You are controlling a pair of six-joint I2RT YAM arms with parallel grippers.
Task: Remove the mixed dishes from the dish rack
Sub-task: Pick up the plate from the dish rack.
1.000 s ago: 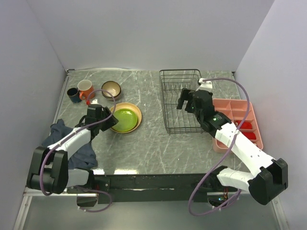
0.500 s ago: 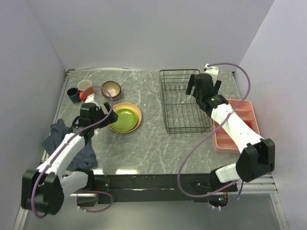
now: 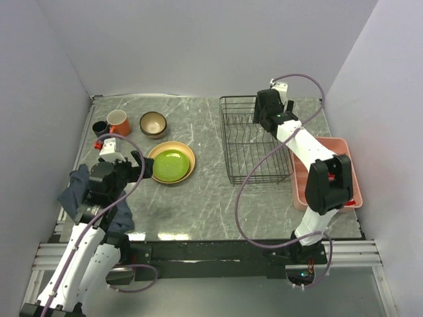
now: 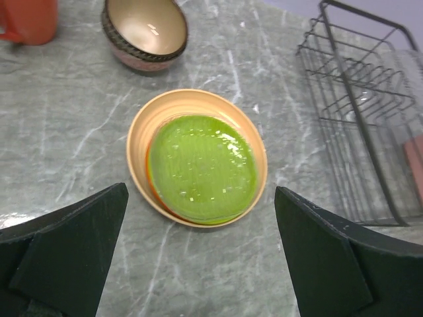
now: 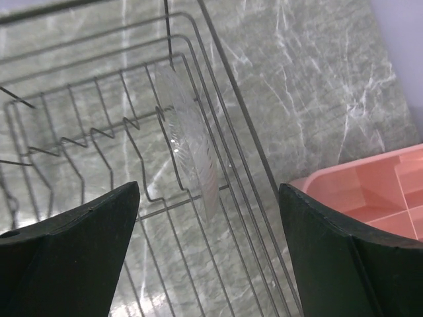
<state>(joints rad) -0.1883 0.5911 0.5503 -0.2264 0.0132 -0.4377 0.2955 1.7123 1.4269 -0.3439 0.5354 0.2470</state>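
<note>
Below the right gripper [image 5: 208,187], between its widely spread fingers, a clear ribbed glass plate [image 5: 188,152] stands on edge in a slot of the dish rack [image 3: 223,132]. Neither finger touches the plate, and the gripper holds nothing. The plate sits at the rack's far right corner, just inside the side wall. Upright wire prongs rise to the left of it, and the rack's rim wires run close along its right. No other dish shows among the wires near this gripper. Beyond that wall, to the gripper's right, lies the pink tray [image 5: 370,191]; in the overhead view the right arm's own forearm crosses above it.

Ahead of the left gripper [image 4: 199,198], also spread wide and holding nothing, a stack lies flat on the marble table [image 3: 205,198]. A green plate [image 4: 201,168] rests on an orange-red plate [image 4: 153,188], which sits inside a tan plate [image 4: 142,132]. Past the stack stands a brown bowl [image 4: 145,30], upright. Farther to the left are an orange mug [image 3: 119,122] and, touching it, a small dark-blue cup [image 3: 100,128]. A dark cloth [image 3: 76,188] lies crumpled beneath the left arm, behind the gripper.
</note>
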